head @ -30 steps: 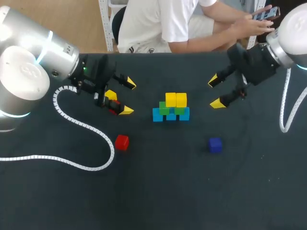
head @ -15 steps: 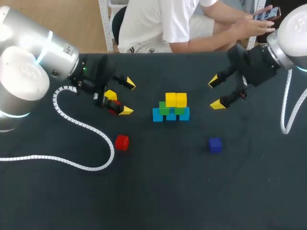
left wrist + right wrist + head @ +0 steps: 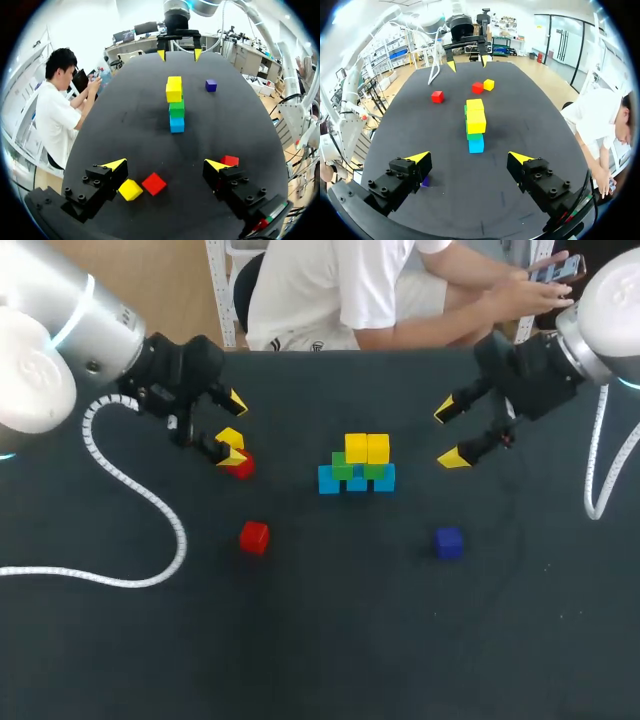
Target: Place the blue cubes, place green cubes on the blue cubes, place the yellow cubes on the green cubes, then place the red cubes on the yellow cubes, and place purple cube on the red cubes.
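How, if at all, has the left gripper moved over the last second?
Yes. The left gripper has pulled back toward its own side and is now farther from the cube stack, which has not moved.

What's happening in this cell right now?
Two arms are building a cube stack mid-table: blue base, green, two yellow on top. The left tool is open around a loose yellow cube and a red cube, gripping neither. A second red cube and the purple cube lie apart, untouched. The right tool hangs open beside the stack, empty.
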Controlling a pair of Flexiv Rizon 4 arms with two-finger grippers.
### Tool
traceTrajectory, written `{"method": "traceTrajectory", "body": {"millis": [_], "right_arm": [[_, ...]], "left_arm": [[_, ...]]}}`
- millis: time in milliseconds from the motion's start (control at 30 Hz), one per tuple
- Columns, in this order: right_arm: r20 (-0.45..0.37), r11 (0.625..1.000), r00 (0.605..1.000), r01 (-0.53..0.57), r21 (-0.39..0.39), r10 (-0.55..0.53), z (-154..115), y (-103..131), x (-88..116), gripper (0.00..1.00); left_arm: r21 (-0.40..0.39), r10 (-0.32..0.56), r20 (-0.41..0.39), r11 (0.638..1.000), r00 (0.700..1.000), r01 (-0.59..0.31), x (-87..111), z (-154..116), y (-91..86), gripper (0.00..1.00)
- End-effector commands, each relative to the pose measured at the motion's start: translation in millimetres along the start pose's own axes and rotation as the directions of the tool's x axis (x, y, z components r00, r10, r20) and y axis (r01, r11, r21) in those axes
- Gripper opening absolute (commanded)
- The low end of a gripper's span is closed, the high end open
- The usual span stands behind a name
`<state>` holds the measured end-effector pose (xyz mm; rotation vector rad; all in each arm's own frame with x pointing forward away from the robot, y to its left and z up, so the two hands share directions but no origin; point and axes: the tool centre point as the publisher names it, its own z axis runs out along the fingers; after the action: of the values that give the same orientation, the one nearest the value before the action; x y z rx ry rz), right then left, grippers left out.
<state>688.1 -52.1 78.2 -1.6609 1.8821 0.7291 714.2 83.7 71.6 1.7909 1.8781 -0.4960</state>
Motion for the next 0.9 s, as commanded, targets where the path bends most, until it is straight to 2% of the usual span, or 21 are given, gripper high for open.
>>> {"method": "traceTrajectory", "body": {"millis": [33,200,467,700,800,833,900], "right_arm": [[0.002,1.0,1.0,0.001,0.001,-0.001,-0.3,0.6,0.3,1.0],[0.002,1.0,1.0,0.001,0.001,-0.001,-0.3,0.6,0.3,1.0],[0.002,1.0,1.0,0.001,0.001,-0.001,-0.3,0.6,0.3,1.0],[0.002,1.0,1.0,0.001,0.001,-0.001,-0.3,0.6,0.3,1.0],[0.002,1.0,1.0,0.001,0.001,-0.001,-0.3,0.6,0.3,1.0],[0.002,1.0,1.0,0.001,0.001,-0.001,-0.3,0.6,0.3,1.0],[0.002,1.0,1.0,0.001,0.001,-0.001,-0.3,0.6,0.3,1.0]], "left_arm": [[0.015,-0.005,-0.041,1.0,0.999,0.005,0.1,-2.7,9.1,1.0],[0.002,-0.014,-0.037,1.0,0.999,0.014,7.4,-8.8,10.3,1.0],[-0.007,-0.077,-0.078,0.997,0.994,0.076,38.1,-21.3,9.2,1.0],[-0.014,-0.093,-0.142,0.996,0.986,0.092,54.6,-26.5,10.7,1.0],[-0.004,-0.088,-0.139,0.996,0.986,0.088,60.6,-22.1,12.4,1.0],[-0.001,-0.063,-0.097,0.998,0.993,0.063,62.4,-20.6,12.9,1.0],[0.012,-0.049,-0.086,0.999,0.995,0.05,64.1,-17.1,12.5,1.0]]}}
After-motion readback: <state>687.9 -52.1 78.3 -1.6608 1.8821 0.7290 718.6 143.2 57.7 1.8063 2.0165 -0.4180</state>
